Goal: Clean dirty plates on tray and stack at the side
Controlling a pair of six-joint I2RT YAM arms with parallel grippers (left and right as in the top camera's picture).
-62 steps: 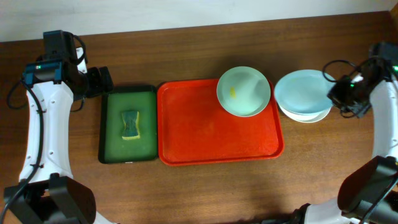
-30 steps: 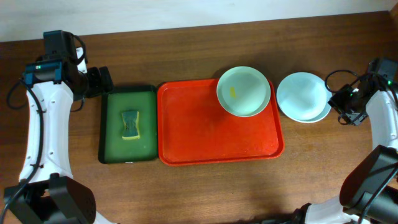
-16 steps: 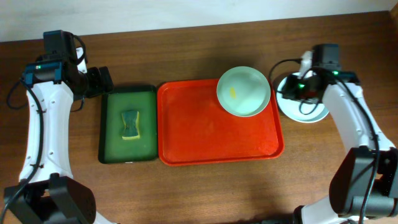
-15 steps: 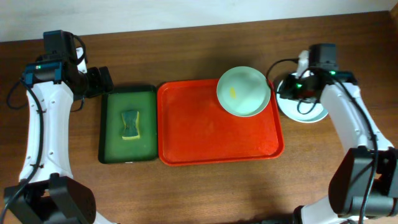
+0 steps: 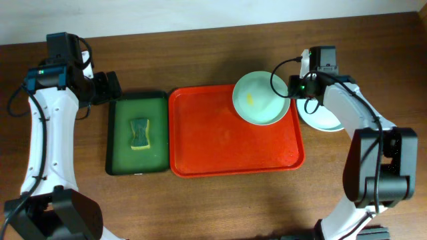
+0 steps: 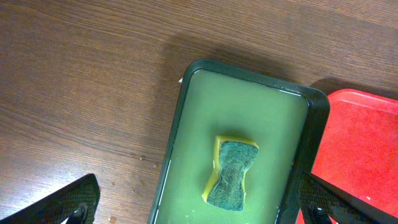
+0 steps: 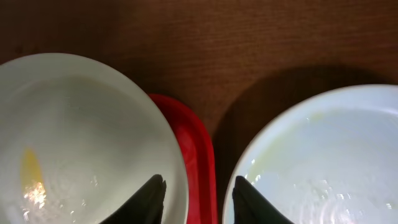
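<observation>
The right gripper [image 7: 199,200] hangs with its jaws partly apart and nothing between them but the red-orange tray [image 7: 199,155] rim below. 1 of its fingers [image 7: 151,198] overlaps the edge of the pale mint bowl [image 7: 81,137], which sits in the tray's far right corner with a yellow smear inside; whether that finger touches it I cannot tell. The other finger sits over the edge of the pile of plates [image 5: 328,122] on the table [image 5: 200,60] just beside the tray. The right arm covers much of that pile, so its count is unclear. The left gripper [image 6: 199,199] is spread wide and empty above the green tray [image 6: 314,124] with its sponge [image 6: 231,173]; only its fingertips show.
</observation>
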